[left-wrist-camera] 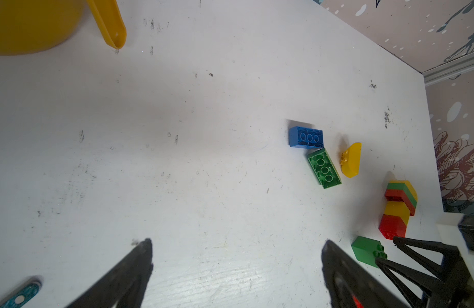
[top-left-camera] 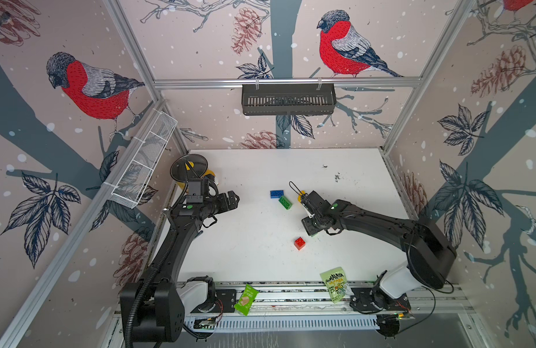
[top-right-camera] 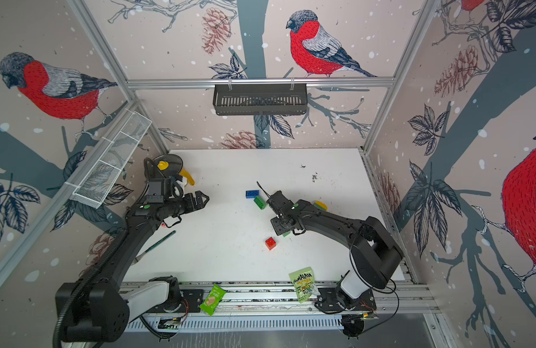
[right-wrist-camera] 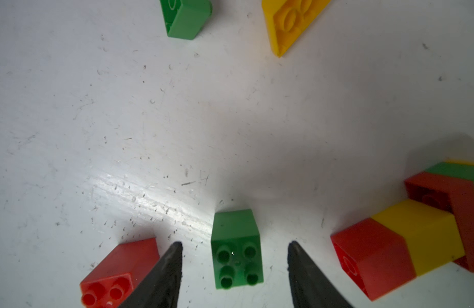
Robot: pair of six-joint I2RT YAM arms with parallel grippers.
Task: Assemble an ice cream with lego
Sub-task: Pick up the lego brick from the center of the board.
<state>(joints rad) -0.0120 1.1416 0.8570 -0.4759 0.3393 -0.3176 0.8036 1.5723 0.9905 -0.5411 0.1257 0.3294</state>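
We read this as a pick-up in preparation. The right gripper (right-wrist-camera: 235, 245) hangs low over the white table (top-left-camera: 245, 241) with its jaws apart. The small green brick (right-wrist-camera: 235, 232) sits in the gap between them with bare table on either side, so nothing is gripped yet. The brick stands upright, studs facing up toward the wrist, which leaves its smooth flanks facing the two fingers. That suits a squeeze across its width.

A small red brick (right-wrist-camera: 123, 266) lies just outside one finger (close enough that a sloppy closing could nudge it). On the other side, a little apart, the part-built ice cream (right-wrist-camera: 406, 240) rests on its side. It is a red and a yellow block stuck into wider red, green and yellow layers. We judge that the green brick is meant to join it.

The spare pieces stay farther out: a long green brick (left-wrist-camera: 324, 168) touching a long blue brick (left-wrist-camera: 306, 136), both underside up, and a yellow half-round brick (left-wrist-camera: 351, 160) just beside them.

The left gripper (left-wrist-camera: 238, 242) waits on its own side, spread wide and empty. We suppose it is keeping clear.
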